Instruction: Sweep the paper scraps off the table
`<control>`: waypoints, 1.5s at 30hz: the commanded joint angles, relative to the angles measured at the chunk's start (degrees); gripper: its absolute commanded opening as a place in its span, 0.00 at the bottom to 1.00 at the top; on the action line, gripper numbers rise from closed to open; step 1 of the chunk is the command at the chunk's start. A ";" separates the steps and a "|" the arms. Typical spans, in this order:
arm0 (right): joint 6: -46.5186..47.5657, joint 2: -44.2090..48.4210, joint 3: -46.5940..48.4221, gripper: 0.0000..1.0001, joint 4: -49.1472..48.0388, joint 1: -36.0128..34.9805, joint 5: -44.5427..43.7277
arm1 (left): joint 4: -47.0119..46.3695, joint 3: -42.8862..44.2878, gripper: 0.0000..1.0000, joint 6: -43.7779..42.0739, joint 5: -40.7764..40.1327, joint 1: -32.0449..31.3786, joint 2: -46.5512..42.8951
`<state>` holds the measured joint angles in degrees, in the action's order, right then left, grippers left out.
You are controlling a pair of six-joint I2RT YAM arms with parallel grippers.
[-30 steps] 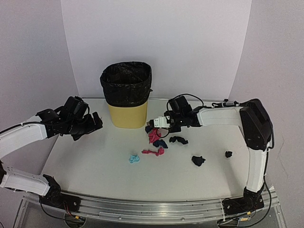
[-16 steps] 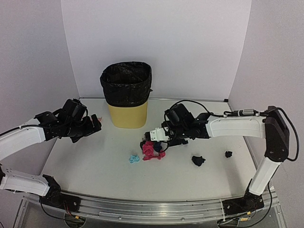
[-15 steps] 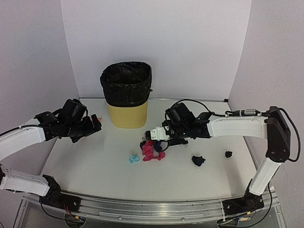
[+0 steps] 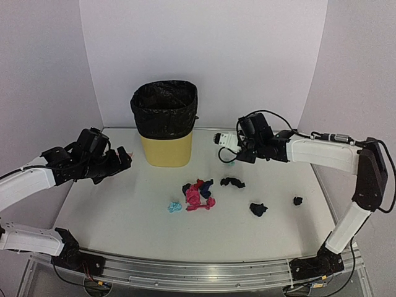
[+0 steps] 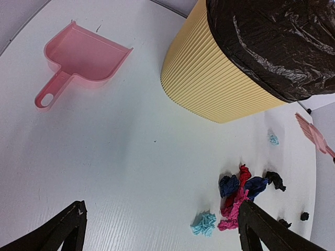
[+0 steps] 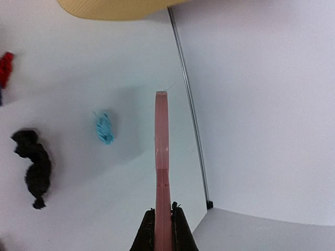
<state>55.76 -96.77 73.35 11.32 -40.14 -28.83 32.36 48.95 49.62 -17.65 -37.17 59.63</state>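
Pink, red and navy paper scraps lie bunched mid-table, with a light blue wad beside them. Black scraps lie to the right. The bunch also shows in the left wrist view. My right gripper is shut on the pink brush and holds it above the back of the table, near another light blue wad. My left gripper is open and empty, hovering at the left. The pink dustpan lies flat left of the bin.
A yellow bin with a black liner stands at the back centre, also in the left wrist view. White walls close the back and sides. A metal rail runs along the front edge.
My right gripper dragged the brush forward, bunching the coloured scraps, then lifted and drew back toward the rear right of the bin. My left arm shifted slightly.
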 commanded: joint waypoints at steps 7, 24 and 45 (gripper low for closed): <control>-2.53 -14.13 11.78 0.00 0.89 11.72 -12.13 | 2.87 1.31 1.00 -1.63 -2.20 0.03 -0.31; -29.05 -14.50 16.57 0.00 26.59 3.40 -1.19 | 0.32 0.68 1.00 -2.48 -2.43 0.07 2.50; -49.77 -13.40 24.40 0.00 39.23 -17.14 7.37 | -3.37 -1.20 1.00 -1.27 -0.35 0.07 3.86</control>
<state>12.53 -112.99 94.74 45.27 -53.25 -29.24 31.35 48.12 47.99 -18.00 -37.17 63.18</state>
